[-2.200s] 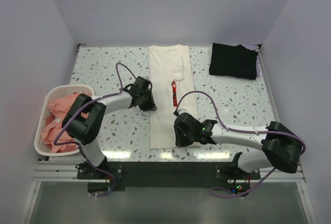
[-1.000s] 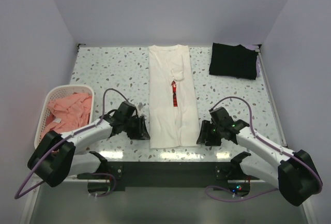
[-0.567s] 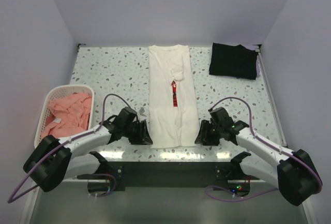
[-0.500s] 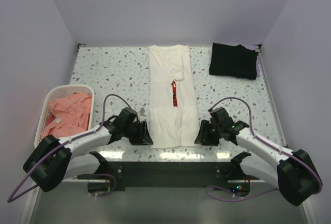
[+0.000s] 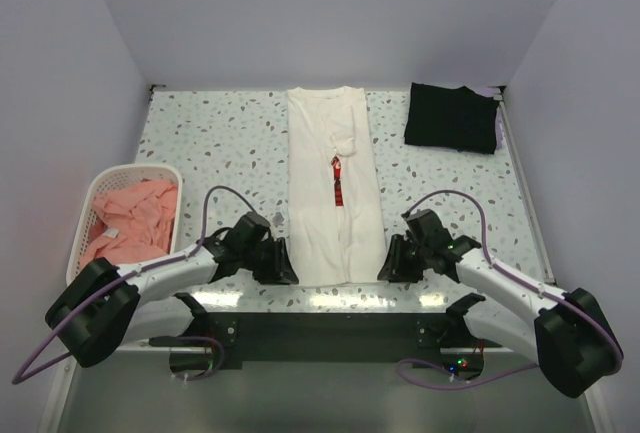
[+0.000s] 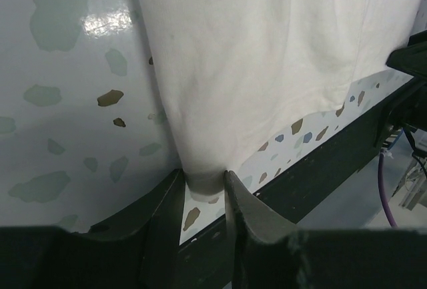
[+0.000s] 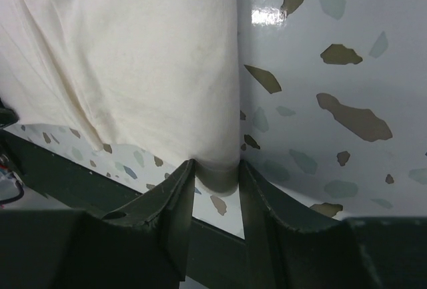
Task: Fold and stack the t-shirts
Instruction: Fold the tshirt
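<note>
One white t-shirt (image 5: 325, 163), one black t-shirt (image 5: 452, 116), one basket (image 5: 88, 188) — its pink t-shirts (image 5: 130, 215) uncountable — and two arms (image 5: 165, 268) (image 5: 505, 278).

The left gripper (image 5: 283, 265) and right gripper (image 5: 388, 261) sit at the near corners of the white shirt (image 5: 330, 183), which stretches away between them. Beyond the right gripper lies a black shirt (image 5: 452, 118); left of the left one, a basket (image 5: 78, 248) of pink shirts (image 5: 130, 215).

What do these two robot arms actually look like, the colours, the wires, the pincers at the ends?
Both the left arm and the right arm are built from pale white tube segments joined by chunky black housings. A purple cable loops along each one. The left gripper and the right gripper each end in two dark, tapering fingers.
</note>
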